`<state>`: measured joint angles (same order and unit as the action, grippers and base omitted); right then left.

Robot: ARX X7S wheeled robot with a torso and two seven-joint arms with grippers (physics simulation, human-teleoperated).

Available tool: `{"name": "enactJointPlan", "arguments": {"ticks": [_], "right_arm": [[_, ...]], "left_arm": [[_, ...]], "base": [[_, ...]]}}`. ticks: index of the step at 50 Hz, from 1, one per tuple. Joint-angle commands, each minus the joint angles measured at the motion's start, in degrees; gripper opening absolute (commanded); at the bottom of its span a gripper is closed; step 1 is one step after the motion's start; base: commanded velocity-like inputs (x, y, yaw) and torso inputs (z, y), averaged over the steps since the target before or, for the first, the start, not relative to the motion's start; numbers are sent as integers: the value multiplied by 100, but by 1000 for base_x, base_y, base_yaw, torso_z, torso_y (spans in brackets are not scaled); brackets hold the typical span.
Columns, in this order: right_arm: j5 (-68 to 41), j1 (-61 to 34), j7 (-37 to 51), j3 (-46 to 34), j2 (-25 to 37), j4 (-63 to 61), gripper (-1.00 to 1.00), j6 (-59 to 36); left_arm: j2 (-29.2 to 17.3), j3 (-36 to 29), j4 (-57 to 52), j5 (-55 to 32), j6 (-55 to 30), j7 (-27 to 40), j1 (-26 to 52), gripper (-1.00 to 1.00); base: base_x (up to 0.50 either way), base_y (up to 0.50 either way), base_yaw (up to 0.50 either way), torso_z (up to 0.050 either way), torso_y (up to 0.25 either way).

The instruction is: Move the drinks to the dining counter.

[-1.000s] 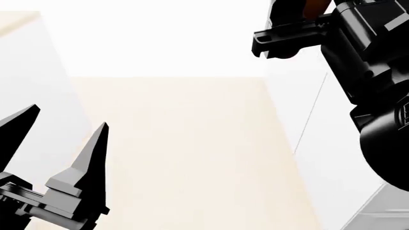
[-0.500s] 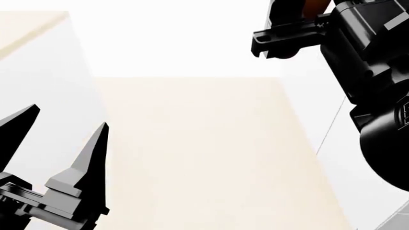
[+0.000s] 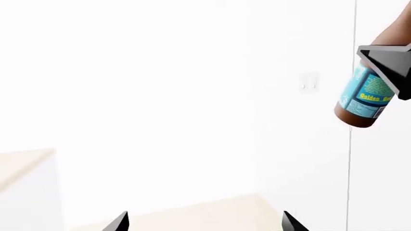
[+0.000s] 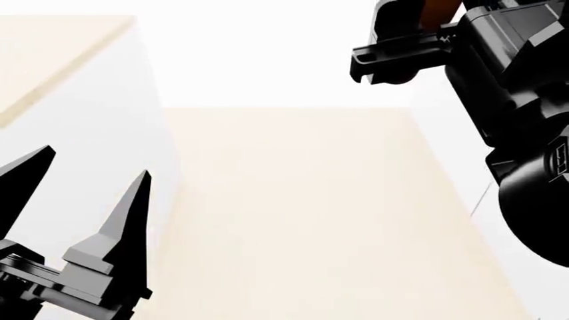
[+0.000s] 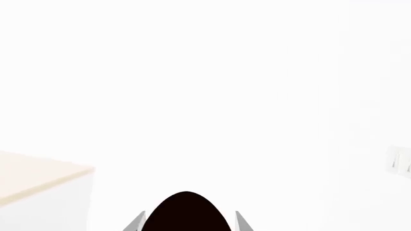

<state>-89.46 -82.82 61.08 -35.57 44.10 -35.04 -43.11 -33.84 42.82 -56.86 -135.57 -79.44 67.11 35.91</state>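
Two grippers appeared: the right gripper (image 3: 385,62) pinched a brown glass bottle (image 3: 365,98), smooth, cylindrical, with a glossy blue label, tilted off vertical and carried clear of any surface. The left gripper (image 4: 80,200) stood spread and empty, its black fingers tapering to points. Beyond and below lay a matte cream-beige counter top (image 4: 329,220). Judgement: transit; the bottle wants righting before lowering flat onto the counter.

brown bottle (image 3: 364,98) tilted, clamped by right tool (image 3: 387,65) | white wall
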Motion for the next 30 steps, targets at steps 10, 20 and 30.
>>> {"name": "enactJointPlan", "arguments": {"ticks": [10,20,30], "right_arm": [[27,-90,18,9,-13,19,-100,-106],[33,-57,15,22,10,7,-100,-79],[42,-33,-2,29,21,9,-100,-59]], "left_arm": [[7,-16,7,24,-2,-6,12,100],[21,-3,12,40,-24,-25,2,100],[18,15,7,40,-26,-34,-13,100]], "base": [[-53,500,0,0,0],[-97,500,0,0,1],[-185,499,0,0,0]]}}
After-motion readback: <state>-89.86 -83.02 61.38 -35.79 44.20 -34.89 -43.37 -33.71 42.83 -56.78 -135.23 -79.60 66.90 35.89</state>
